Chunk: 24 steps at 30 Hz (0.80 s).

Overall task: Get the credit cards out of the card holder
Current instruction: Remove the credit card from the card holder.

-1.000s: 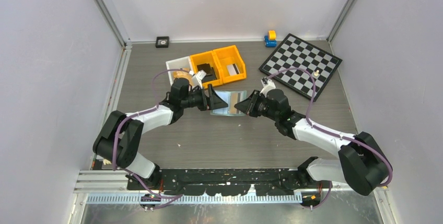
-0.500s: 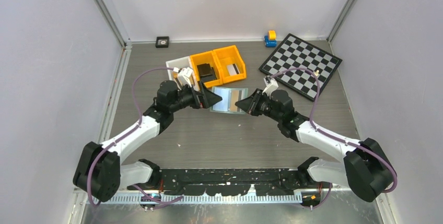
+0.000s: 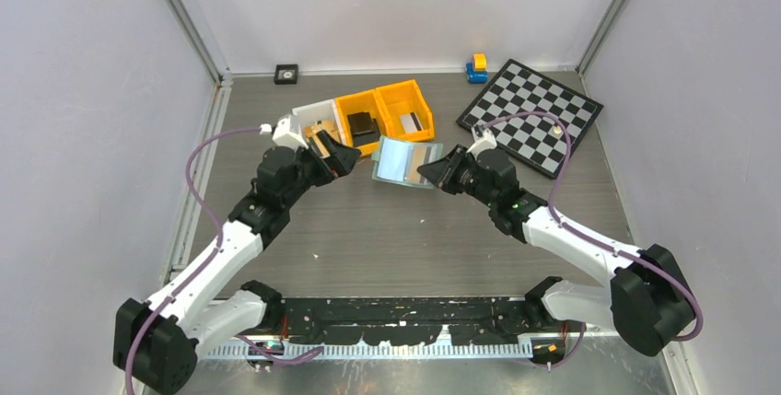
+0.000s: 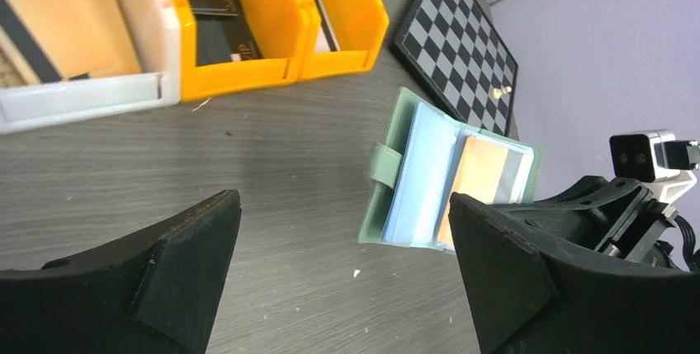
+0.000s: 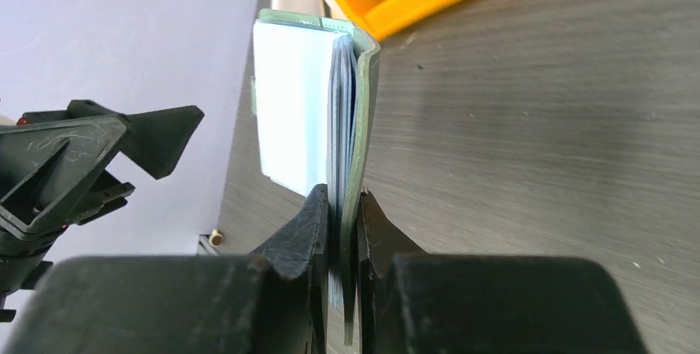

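Right gripper [image 5: 340, 205] pinches one edge of the card holder [image 3: 403, 161], which is open mid-table, just near of the orange bins [image 3: 385, 105]. Left gripper [image 4: 342, 205] gapes wide, empty. Risk — tugging a card could slip that thin edge-grip, dropping the holder.

Open sage-green card holder [image 3: 405, 161], tilted

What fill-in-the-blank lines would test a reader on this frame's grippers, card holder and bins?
1. The right gripper is ____ on one edge of the card holder.
2. The left gripper holds ____, with its jaws spread wide.
3. Next to the white bin stand ____ orange bins.
Missing words: shut; nothing; two.
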Available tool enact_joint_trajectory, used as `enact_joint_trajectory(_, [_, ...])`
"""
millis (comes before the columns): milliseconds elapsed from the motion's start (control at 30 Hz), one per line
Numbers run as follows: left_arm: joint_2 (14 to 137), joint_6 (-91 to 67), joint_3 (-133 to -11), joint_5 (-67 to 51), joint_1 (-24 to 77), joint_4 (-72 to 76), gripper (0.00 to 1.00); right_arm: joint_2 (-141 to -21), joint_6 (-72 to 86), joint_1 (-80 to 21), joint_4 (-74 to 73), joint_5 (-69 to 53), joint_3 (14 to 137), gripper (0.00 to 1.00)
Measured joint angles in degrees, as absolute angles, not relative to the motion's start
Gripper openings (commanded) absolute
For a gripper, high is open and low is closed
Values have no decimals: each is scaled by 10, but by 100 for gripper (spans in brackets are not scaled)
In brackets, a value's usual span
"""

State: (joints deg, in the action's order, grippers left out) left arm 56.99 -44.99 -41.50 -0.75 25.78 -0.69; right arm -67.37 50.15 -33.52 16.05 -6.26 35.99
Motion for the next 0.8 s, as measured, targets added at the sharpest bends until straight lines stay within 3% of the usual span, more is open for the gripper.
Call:
enact_joint_trajectory(200, [547, -465, -321, 10, 257, 41, 100, -651, 493, -335, 140, -48, 339, 1])
enact_joint_trajectory(800, [631, -410, -318, -92, 297, 126, 100, -656, 479, -335, 143, -39, 338, 0])
